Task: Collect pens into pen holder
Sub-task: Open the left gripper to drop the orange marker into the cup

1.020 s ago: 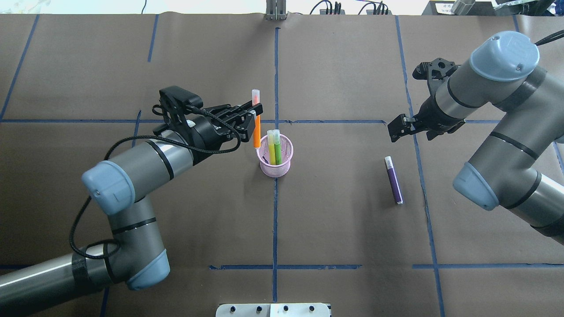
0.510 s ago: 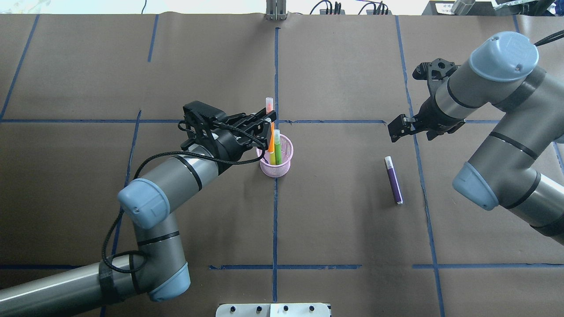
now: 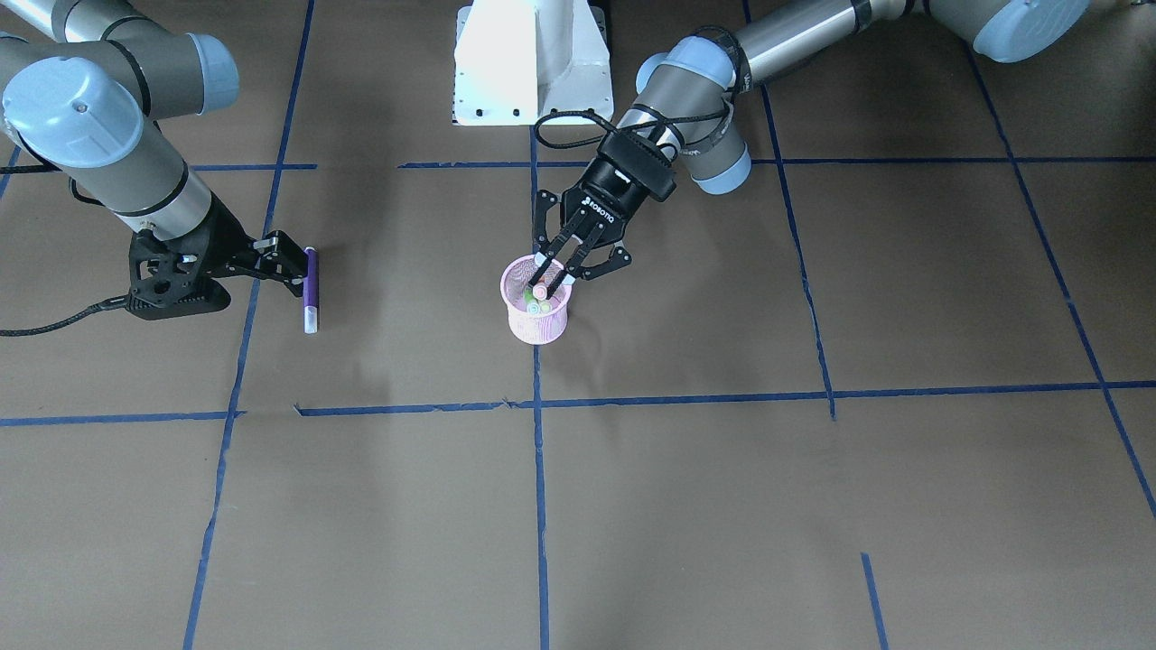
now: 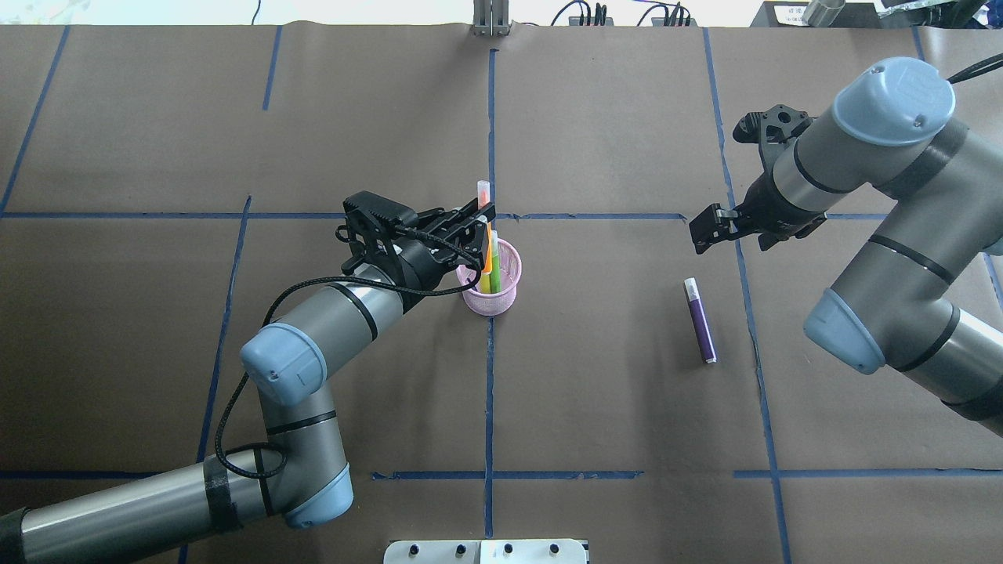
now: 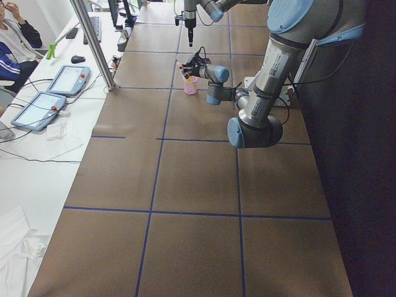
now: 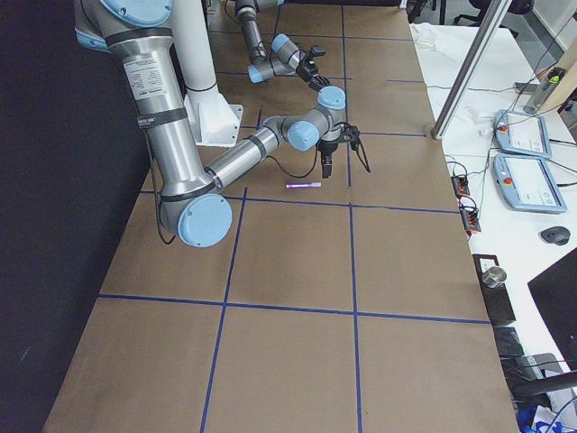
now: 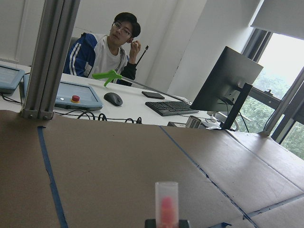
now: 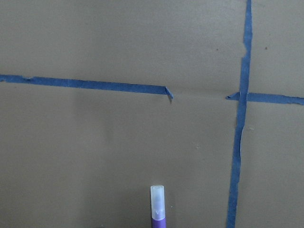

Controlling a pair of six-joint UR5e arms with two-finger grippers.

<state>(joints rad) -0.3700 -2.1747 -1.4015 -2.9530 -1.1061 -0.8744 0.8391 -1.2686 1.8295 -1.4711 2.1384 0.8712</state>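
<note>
Bench [image 4: 595, 439]: papered brown and taped in a blue grid. The holder [image 4: 490, 304] stands upright near its middle and serves as reference.

Left gripper [image 4: 484, 213]: directly above the holder, clamped on the orange pen [image 4: 483, 190]. The pen is upright, pale cap up, with its lower end inside the holder's mouth. Whether it touches the bottom cannot be told.

Right gripper [image 4: 703, 229]: well to the right of the holder, jaws apart, holding nothing. It hovers near the cap end of the purple pen [image 4: 700, 321].

Holder contents: a yellow pen and a green pen [image 4: 494, 270], two by the caps seen from the front, standing inside.

Purple pen: flat on the bench, well to the right of the holder, not gripped.

Assessment: the yellow and green pens are collected. The orange pen is at the point of release and is judged nearly done. The purple pen remains to be gripped, carried across and dropped in. Overall the task is judged well past halfway.
</note>
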